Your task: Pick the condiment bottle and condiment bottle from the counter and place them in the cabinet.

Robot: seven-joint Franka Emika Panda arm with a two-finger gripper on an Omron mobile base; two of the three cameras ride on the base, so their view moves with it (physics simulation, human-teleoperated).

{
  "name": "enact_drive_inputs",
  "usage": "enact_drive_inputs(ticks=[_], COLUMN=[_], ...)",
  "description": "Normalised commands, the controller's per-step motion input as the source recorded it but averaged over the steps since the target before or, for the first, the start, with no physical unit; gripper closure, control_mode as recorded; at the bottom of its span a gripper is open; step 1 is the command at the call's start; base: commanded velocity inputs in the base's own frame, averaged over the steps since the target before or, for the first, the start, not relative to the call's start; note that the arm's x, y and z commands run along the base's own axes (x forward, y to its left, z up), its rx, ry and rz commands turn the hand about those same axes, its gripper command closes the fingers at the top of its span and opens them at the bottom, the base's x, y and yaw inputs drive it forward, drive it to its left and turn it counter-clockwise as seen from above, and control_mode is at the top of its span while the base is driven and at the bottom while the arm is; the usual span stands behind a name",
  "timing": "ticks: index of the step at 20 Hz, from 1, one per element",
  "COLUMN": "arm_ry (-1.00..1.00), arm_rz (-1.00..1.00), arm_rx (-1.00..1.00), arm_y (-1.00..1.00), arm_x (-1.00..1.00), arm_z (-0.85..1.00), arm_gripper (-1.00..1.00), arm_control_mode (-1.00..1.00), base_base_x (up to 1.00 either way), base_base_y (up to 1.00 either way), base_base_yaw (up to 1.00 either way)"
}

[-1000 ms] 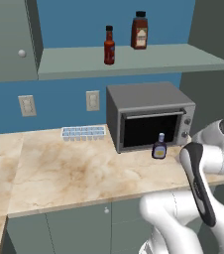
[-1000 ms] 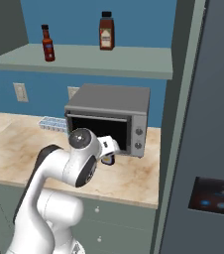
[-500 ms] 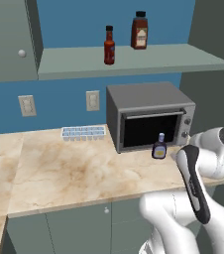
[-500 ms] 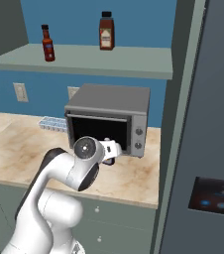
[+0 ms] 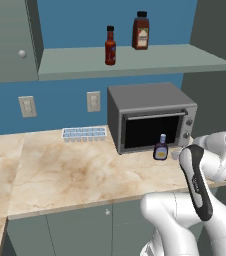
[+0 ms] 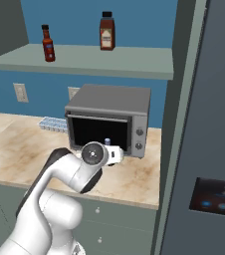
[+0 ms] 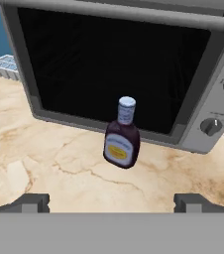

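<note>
A small dark condiment bottle (image 7: 122,140) with a pale cap and a yellow label stands upright on the marble counter (image 5: 70,175), just in front of the toaster oven's glass door (image 5: 150,131). The same bottle (image 5: 160,148) stands left of the arm's hand in the left base view. My gripper (image 7: 113,202) hovers low over the counter a short way before the bottle, open wide, nothing between its fingers. In the right base view the white hand (image 6: 115,155) covers most of the bottle. On the open cabinet shelf (image 5: 135,62) stand a red sauce bottle (image 5: 110,46) and a brown condiment bottle (image 5: 141,31).
A grey toaster oven (image 6: 109,119) sits at the back of the counter with its knobs (image 7: 210,126) on the right. An ice cube tray (image 5: 84,134) lies left of it by the wall. A closed cabinet door (image 5: 10,40) is at upper left, a tall fridge (image 6: 209,149) at right.
The arm's wrist has sunk a little and shifted slightly toward the oven. The bottle on the counter and the two on the shelf have stayed put.
</note>
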Motion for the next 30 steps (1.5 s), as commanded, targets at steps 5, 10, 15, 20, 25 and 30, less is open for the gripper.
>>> enact_drive_inputs(ticks=[5,10,15,20,25,30], arm_ry=[-0.05,-0.09,-0.10,-0.06,-0.02,-0.02], arm_rz=[0.00,0.00,0.00,-0.02,0.00,0.00], arm_rx=[0.16,0.14,0.10,0.02,0.00,-0.01], arm_y=[-0.07,0.00,0.01,0.11,0.02,0.01], arm_x=[0.00,0.00,0.03,0.17,0.04,0.05], arm_z=[-0.08,-0.05,-0.01,0.00,-0.01,-0.05], arm_gripper=[-1.00,-1.00,-1.00,-1.00,-1.00,-1.00], arm_control_mode=[-1.00,-1.00,-1.00,-1.00,-1.00,-1.00], base_base_x=[0.00,0.00,0.00,0.00,0.00,0.00], base_base_y=[0.00,0.00,0.00,0.00,0.00,0.00], base_base_yaw=[0.00,0.00,0.00,0.00,0.00,0.00])
